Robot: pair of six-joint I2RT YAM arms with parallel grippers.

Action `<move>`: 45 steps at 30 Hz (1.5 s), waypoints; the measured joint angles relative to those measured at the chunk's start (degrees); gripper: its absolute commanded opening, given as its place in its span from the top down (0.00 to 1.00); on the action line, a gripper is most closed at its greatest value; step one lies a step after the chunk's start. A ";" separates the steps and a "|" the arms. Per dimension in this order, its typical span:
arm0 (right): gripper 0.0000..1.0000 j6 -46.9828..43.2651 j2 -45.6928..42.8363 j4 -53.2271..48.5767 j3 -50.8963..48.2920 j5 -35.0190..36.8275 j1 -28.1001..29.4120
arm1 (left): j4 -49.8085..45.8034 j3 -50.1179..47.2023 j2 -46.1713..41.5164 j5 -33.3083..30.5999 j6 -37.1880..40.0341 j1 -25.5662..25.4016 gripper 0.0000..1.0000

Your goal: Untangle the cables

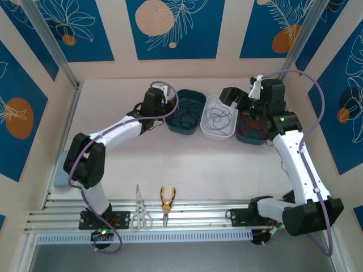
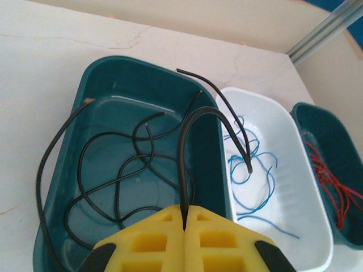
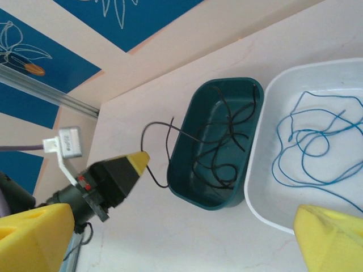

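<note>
your left fingers [image 2: 184, 221] pinch a black cable [image 2: 181, 158].
it arches ahead over the teal bin [image 2: 96, 73]; your right fingers [image 3: 332, 241] are spread.

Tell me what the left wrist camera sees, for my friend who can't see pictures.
The yellow left gripper is shut on a black cable that arches over the edge of a green tub holding more black cables. Next to it are a white tray with blue cables and a second green tub with red cables.
</note>
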 measured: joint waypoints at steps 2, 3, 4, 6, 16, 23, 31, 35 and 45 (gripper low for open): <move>0.01 0.02 -0.55 -0.55 -0.92 0.33 0.00 | 0.28 1.31 0.37 0.33 -0.70 0.00 1.00; 0.01 0.00 -0.76 -0.70 -1.42 0.48 0.00 | 0.50 2.05 0.57 0.55 -1.09 -0.02 1.00; 0.01 0.00 -0.90 -0.81 -1.81 0.52 0.00 | 0.68 2.82 0.81 0.76 -1.40 -0.02 1.00; 0.01 0.02 -1.01 -1.01 -2.43 0.76 0.00 | 1.22 4.20 1.42 1.31 -2.34 -0.02 1.00; 0.01 0.02 -1.03 -1.84 -3.41 1.40 0.00 | 5.55 7.04 5.77 3.43 -8.48 -0.02 1.00; 0.01 0.24 -1.03 -1.84 -4.02 1.57 0.00 | 10.71 5.44 10.29 5.01 -15.04 -0.02 1.00; 0.01 0.48 -1.03 -1.86 -4.44 1.60 0.00 | 11.28 1.57 11.10 3.21 -17.84 -0.02 1.00; 0.01 0.70 -1.11 -1.77 -5.16 1.57 0.00 | 10.80 -0.68 11.10 0.92 -18.08 -0.02 1.00; 0.01 1.64 -1.11 -1.77 -6.73 1.55 0.00 | 5.25 0.35 12.04 -3.04 -17.66 -0.02 1.00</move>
